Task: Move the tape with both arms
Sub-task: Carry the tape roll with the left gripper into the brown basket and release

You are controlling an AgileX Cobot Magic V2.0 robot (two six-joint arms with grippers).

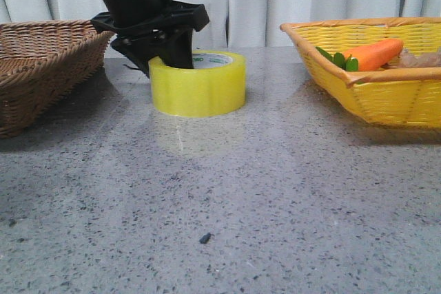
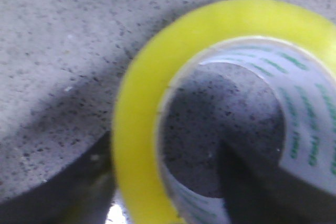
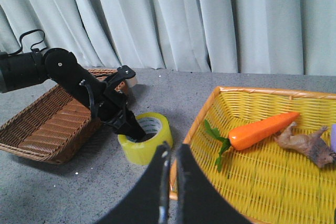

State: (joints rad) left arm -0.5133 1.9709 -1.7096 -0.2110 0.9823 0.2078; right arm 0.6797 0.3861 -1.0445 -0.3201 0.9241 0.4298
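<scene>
The tape (image 1: 200, 91) is a yellow-green roll lying flat on the grey table between the two baskets. My left gripper (image 1: 162, 60) reaches down onto its far left side. In the left wrist view the tape (image 2: 142, 129) fills the frame and my left gripper (image 2: 168, 192) straddles its wall. One finger is outside the roll. The other finger is inside the core, with a gap to the inner wall. My right gripper (image 3: 170, 153) is shut and empty, held high above the yellow basket's left rim. From there the tape (image 3: 149, 142) and my left gripper (image 3: 128, 127) show below.
A yellow wicker basket (image 1: 386, 94) at the right holds an orange carrot (image 1: 372, 53) and a beige lumpy piece (image 3: 304, 142). A brown wicker basket (image 1: 41, 67) stands at the left. A small dark speck (image 1: 204, 238) lies near the table's front. A curtain hangs behind.
</scene>
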